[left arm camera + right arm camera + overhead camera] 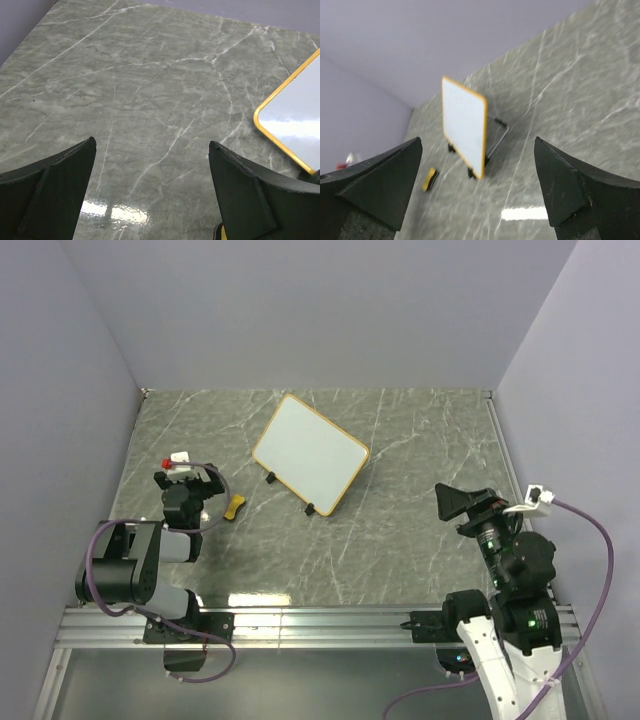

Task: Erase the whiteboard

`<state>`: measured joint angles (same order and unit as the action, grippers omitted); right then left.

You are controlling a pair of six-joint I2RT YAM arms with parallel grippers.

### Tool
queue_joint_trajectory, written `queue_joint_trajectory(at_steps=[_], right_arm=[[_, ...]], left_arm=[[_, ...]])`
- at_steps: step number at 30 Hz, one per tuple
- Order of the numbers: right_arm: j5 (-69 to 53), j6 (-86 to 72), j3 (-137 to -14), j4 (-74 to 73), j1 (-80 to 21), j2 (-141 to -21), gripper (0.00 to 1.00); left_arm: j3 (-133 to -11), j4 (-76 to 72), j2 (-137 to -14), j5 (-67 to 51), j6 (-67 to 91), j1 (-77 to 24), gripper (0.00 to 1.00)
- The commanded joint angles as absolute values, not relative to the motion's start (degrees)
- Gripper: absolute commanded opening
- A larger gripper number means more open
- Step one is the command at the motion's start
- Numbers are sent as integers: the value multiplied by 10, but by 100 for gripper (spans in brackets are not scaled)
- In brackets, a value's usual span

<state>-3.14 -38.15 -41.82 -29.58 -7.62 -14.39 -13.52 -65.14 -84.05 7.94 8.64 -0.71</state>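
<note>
The whiteboard [310,452] stands propped on two black feet in the middle of the table, its yellow-orange framed face blank white. It also shows in the right wrist view [464,125] and its corner in the left wrist view [295,117]. A small yellow block with a black underside [235,507] lies left of the board, just right of my left gripper [190,483]; it also shows in the right wrist view [429,179]. My left gripper [152,187] is open and empty, low over the table. My right gripper [460,502] is open and empty at the right, raised and facing the board [477,187].
The grey marbled table [400,530] is walled by lilac panels at the back and both sides. A wire stand [499,131] props the board from behind. A metal rail [320,620] runs along the near edge by the arm bases.
</note>
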Motion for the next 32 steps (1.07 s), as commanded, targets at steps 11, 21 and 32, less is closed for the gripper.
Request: queue_joint_trajectory(at_steps=[11, 21, 32], right_arm=[[118, -384, -440, -264, -79, -199, 100], [120, -367, -424, -230, -83, -229, 100], [98, -325, -387, -187, -83, -199, 100]], left_arm=[[-145, -690, -836, 56, 88, -4, 100], [-145, -689, -836, 56, 88, -4, 99], [-145, -689, -836, 57, 88, -4, 99]])
